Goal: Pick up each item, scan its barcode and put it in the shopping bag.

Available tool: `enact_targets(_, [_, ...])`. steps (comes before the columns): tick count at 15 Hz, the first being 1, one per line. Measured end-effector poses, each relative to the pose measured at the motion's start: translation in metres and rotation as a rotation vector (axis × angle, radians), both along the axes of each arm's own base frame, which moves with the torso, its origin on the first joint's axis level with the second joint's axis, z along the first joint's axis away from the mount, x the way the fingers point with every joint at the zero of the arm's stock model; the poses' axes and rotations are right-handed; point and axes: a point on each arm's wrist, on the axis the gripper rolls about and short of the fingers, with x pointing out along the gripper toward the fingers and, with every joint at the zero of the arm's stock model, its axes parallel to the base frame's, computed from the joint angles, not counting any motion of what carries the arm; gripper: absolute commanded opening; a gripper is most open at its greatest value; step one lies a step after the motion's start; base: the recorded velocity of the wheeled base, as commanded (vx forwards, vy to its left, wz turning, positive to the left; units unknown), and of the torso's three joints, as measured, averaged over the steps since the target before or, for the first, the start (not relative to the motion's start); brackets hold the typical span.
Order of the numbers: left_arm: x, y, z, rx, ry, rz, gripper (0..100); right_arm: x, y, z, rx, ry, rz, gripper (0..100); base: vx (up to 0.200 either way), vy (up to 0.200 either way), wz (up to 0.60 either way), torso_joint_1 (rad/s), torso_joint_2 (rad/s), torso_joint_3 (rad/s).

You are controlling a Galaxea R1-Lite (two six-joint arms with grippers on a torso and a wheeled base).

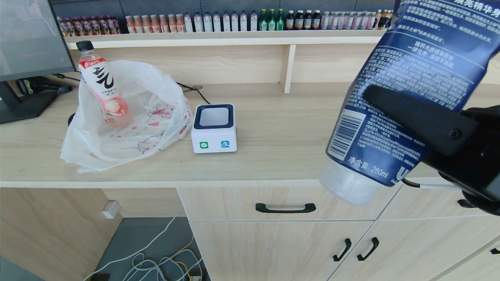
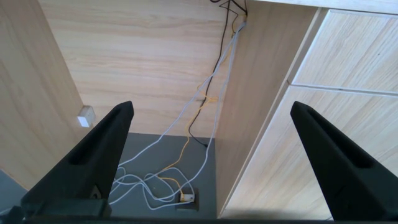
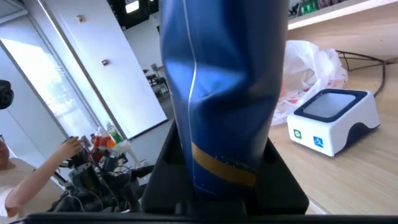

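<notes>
Setting: light wood shop counter [image 1: 281,125], with a shelf of drinks [image 1: 234,21] behind it and a monitor [image 1: 27,39] at the far left
Scanner [image 1: 214,128]: white box with a dark-rimmed window facing up; it stands on the counter just beside the bag, on the bag's right
Tube [image 1: 410,78]: dark blue, held high off the counter, well to the right of the scanner, tilted with the clear cap lowest
Right gripper [image 1: 390,105]: fingers clamped across the tube body, which dents inward at the grip in the right wrist view [image 3: 224,93]
Left gripper [image 2: 211,109]: fingers spread wide and holding nothing; it hangs below counter level, facing a cabinet recess with loose cables [image 2: 180,155]
Risk, scan: the barcode [image 1: 345,134] faces away from the scanner window, so a pass without turning the tube would likely fail to read
Risk, grip: a soft, squeezed tube may slide or bulge if it is swung quickly
Risk, drop-off: the bag mouth sags, so the tube could catch the rim or knock the bottle over
Bag [image 1: 156,101]: white plastic, open, slumped on the counter
Bag contents: one peach drink bottle [image 1: 103,91], leaning, with its cap above the rim
</notes>
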Motion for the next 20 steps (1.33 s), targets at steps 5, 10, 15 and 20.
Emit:
enact_targets(5, [0.000, 0.000, 0.000, 0.000, 0.000, 0.000, 100, 0.009, 0.009, -0.006, 0.039, -0.018, 0.077, 0, 0.000, 0.000, 0.00, 0.000, 0.00, 0.000])
enact_targets(10, [0.000, 0.000, 0.000, 0.000, 0.000, 0.000, 100, 0.008, 0.010, -0.017, 0.050, 0.009, 0.186, 0, 0.000, 0.000, 0.00, 0.000, 0.00, 0.000])
enact_targets(15, [0.000, 0.000, 0.000, 0.000, 0.000, 0.000, 100, 0.001, 0.005, -0.013, 0.088, 0.080, 0.232, 0, 0.000, 0.000, 0.00, 0.000, 0.00, 0.000])
enact_targets(20, [0.000, 0.000, 0.000, 0.000, 0.000, 0.000, 100, -0.006, 0.001, -0.002, 0.125, 0.079, 0.263, 0, 0.000, 0.000, 0.00, 0.000, 0.00, 0.000])
